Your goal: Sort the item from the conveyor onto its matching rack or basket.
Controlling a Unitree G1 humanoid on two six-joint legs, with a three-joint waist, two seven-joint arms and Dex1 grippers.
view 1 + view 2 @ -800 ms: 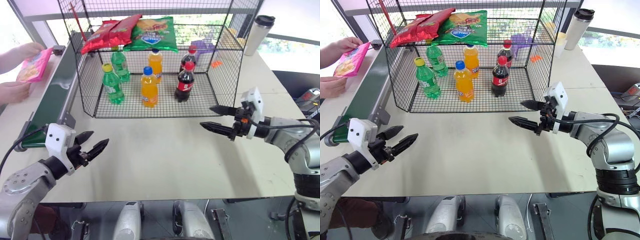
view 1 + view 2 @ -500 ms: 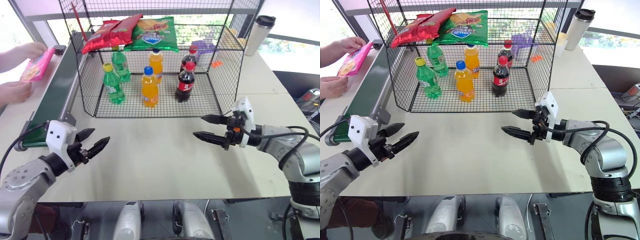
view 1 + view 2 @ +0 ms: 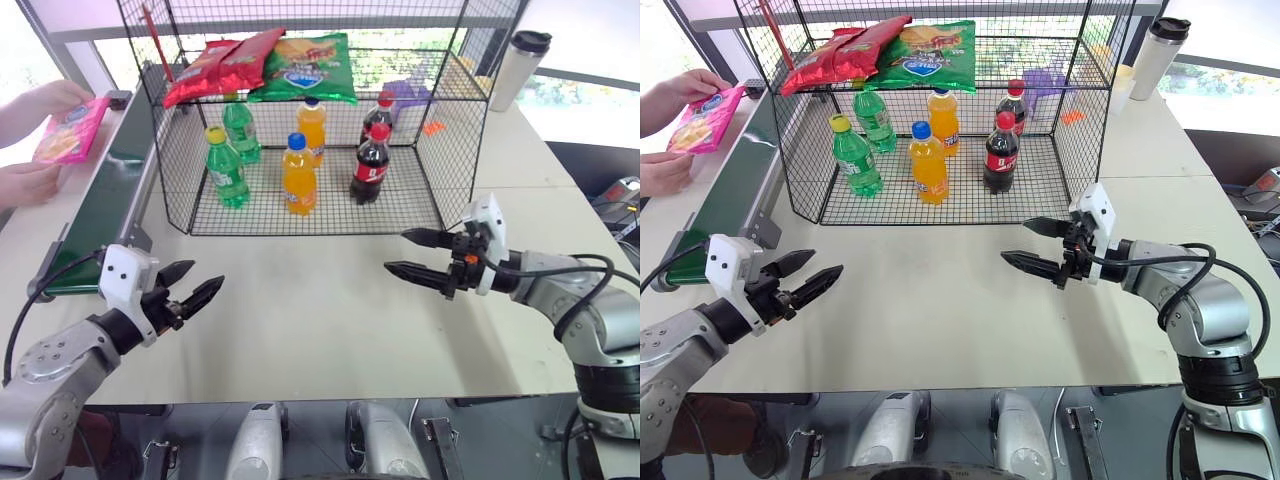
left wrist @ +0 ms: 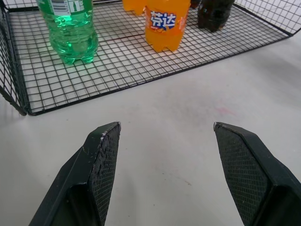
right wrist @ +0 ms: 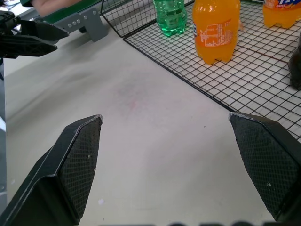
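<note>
A person's hands hold the magenta-pink snack bag (image 3: pixel 70 130) at the far left, beside and above the far part of the dark-green conveyor (image 3: pixel 110 185). The big black wire cage (image 3: pixel 440 150) stands at the back middle, with an upper shelf. My left gripper (image 3: pixel 205 276) hovers open over the table near the conveyor's near end, holding nothing. My right gripper (image 3: pixel 396 251) hangs open in front of the cage's right corner, also holding nothing. The left wrist view shows the left gripper (image 4: pixel 166 125) facing the cage floor. The right wrist view shows the right gripper (image 5: pixel 164 116) over bare table.
Green bottles (image 3: pixel 226 168), orange bottles (image 3: pixel 298 176) and cola bottles (image 3: pixel 370 165) stand on the cage floor. Red snack bags (image 3: pixel 215 65) and a green snack bag (image 3: pixel 305 68) lie on the upper shelf. A white tumbler (image 3: pixel 518 68) stands at the back right.
My right gripper has moved left and a little nearer, in front of the cage. The left gripper has edged slightly right. The person has tilted the pink bag and laid it flatter again.
</note>
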